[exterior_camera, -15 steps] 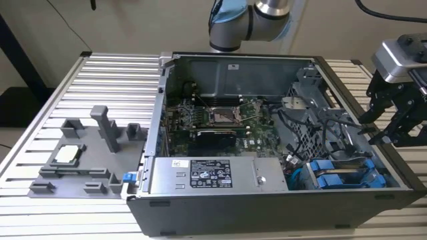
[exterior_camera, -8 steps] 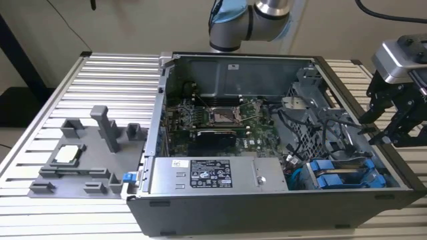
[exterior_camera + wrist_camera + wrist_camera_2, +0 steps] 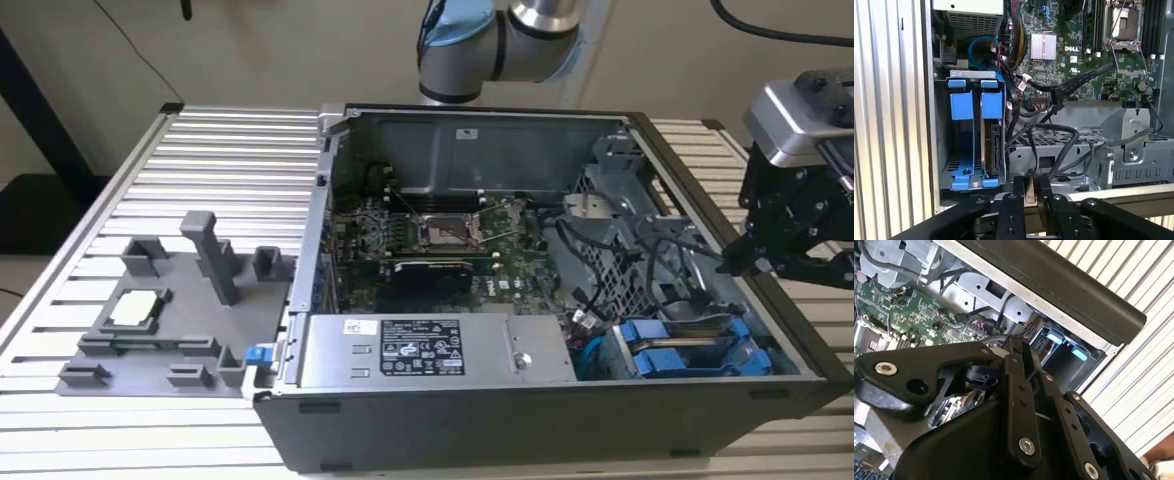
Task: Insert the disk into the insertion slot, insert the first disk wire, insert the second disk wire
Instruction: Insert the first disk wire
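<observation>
Sitting near case edge [image 3: 928, 100], disk [image 3: 992, 150] (blue-framed), cables [image 3: 1064, 132] beside.

The black pincer [image 3: 754, 260] tilts downward at the exterior view's right, its fingers [image 3: 1019, 196] drawn close together.

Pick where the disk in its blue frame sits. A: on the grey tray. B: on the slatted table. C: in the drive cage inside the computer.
C: in the first wrist view the disk stands in the drive cage inside the computer, next to a second blue frame.
</observation>
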### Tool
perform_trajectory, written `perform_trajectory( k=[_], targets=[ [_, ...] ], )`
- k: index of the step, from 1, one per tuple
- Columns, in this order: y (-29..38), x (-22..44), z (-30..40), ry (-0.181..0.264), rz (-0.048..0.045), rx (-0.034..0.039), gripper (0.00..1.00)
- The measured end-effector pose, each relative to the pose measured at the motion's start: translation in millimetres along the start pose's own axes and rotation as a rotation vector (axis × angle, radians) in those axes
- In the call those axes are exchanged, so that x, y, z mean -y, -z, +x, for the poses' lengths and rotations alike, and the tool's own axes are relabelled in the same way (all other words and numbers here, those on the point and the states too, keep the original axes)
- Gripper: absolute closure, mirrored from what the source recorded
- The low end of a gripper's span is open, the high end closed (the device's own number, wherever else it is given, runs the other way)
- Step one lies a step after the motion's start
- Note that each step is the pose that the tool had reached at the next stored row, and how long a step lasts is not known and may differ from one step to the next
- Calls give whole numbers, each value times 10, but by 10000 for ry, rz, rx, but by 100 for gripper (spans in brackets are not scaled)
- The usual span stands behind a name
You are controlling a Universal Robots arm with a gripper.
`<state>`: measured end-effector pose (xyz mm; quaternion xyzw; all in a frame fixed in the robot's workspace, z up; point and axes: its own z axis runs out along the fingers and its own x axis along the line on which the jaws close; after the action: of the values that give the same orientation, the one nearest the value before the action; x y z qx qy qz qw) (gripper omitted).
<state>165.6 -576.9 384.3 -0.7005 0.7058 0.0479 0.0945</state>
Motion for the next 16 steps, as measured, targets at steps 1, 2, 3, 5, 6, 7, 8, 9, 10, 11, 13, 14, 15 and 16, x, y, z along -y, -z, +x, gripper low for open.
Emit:
perform_trajectory(
  k=[1, 2, 3, 5, 6, 7, 8, 9, 10, 11, 13, 14, 15, 16],
  targets=[
    [0, 0, 0, 0, 0, 0, 80],
    [0, 0, 0, 0, 0, 0, 81],
    [0, 0, 0, 0, 0, 0, 81],
    [-1, 1, 0, -1, 0, 1, 81],
    [-1, 1, 0, 0, 0, 0, 81],
    [-1, 1, 0, 0, 0, 0, 81],
    [-1, 1, 0, 0, 0, 1, 81],
    [-1, 1, 0, 0, 0, 1, 81],
    [-1, 2, 0, 0, 0, 0, 81],
    [-1, 2, 0, 0, 0, -1, 81],
    [-4, 2, 0, 7, -6, -121, 81],
    [-4, 1, -1, 17, -9, -270, 81],
    [-6, 1, -4, 26, -9, -419, 81],
    [-9, 1, -9, 35, -9, -566, 81]
  ],
)
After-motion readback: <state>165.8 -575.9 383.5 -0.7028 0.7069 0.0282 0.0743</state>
